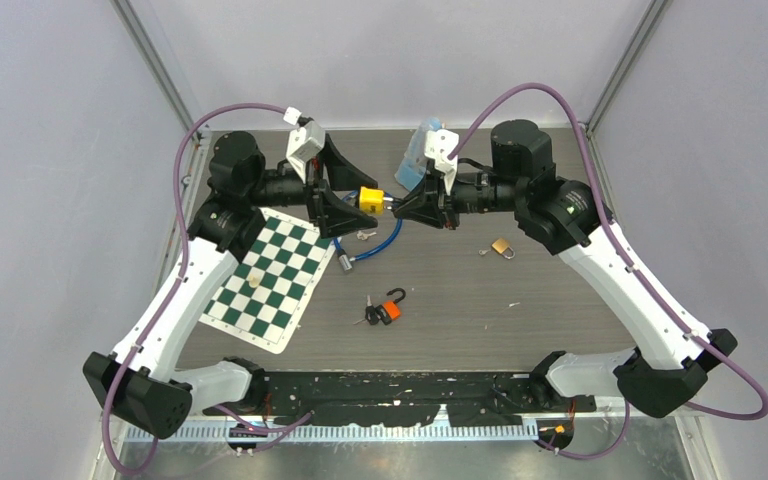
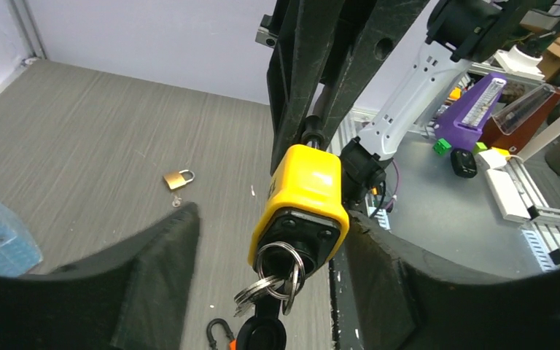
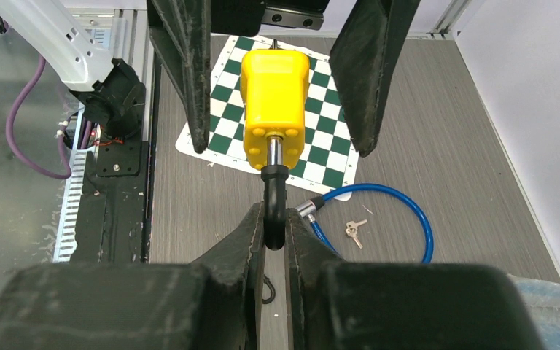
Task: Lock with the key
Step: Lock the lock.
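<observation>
The yellow padlock [image 1: 370,199] hangs in the air above the far middle of the table [image 1: 480,310], between the two arms and clear of the surface. Its black shackle [image 3: 273,211] points toward the right arm. At the opposite end of the body a ring of keys [image 2: 281,273] dangles from the keyhole face, with a black key head [image 2: 262,337] just below it at the edge of the left wrist view.

The right gripper [image 1: 392,203] has its jaws clenched on the shackle, the black bow pinched between the two fingertips, and so it carries the lock. The left gripper [image 1: 358,203] has its jaws released. They stand wide, one on each side of the yellow body. In the left wrist view one finger [image 2: 386,277] sits just beside the body and the other finger [image 2: 153,277] is well apart from it. Whether the nearer finger touches the lock cannot be told.

Under the lock, on the table, lies a blue cable lock [image 1: 375,245] in a loop, with a small bunch of keys [image 1: 365,236] inside its curve. A green and white checkered mat [image 1: 272,280] lies to the left of the cable, under the left arm. Nearer the arm bases sits an orange and black padlock [image 1: 388,308] with its shackle up and keys beside it. A small brass padlock [image 1: 502,247] lies to the right, below the right arm. A clear blue box [image 1: 418,150] stands at the far edge, behind the right gripper.
</observation>
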Robot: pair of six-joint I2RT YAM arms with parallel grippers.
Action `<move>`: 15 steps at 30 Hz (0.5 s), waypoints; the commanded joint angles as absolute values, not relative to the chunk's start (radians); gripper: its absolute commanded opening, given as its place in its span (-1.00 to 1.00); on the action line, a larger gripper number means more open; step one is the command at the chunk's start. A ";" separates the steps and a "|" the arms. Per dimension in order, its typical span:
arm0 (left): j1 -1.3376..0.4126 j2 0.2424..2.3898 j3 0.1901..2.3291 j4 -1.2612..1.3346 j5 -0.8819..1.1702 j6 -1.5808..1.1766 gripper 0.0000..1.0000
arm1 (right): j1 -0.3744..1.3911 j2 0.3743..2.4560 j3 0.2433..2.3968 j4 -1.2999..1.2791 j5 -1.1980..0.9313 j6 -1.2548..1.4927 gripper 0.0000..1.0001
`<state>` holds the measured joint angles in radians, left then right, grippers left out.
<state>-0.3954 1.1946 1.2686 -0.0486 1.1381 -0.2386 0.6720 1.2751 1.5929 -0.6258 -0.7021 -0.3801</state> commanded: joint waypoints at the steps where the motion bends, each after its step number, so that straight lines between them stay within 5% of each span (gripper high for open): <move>1: -0.399 1.178 1.260 -0.006 1.147 -0.276 0.14 | 0.674 1.279 1.656 -0.572 -0.736 -0.346 -0.90; 8: -0.399 1.186 1.286 -0.054 1.126 -0.271 -0.95 | 0.675 1.302 1.682 -0.611 -0.750 -0.336 -0.90; 15: -0.399 1.184 1.290 -0.056 1.074 -0.299 -1.00 | 0.675 1.302 1.680 -0.610 -0.714 -0.301 -0.81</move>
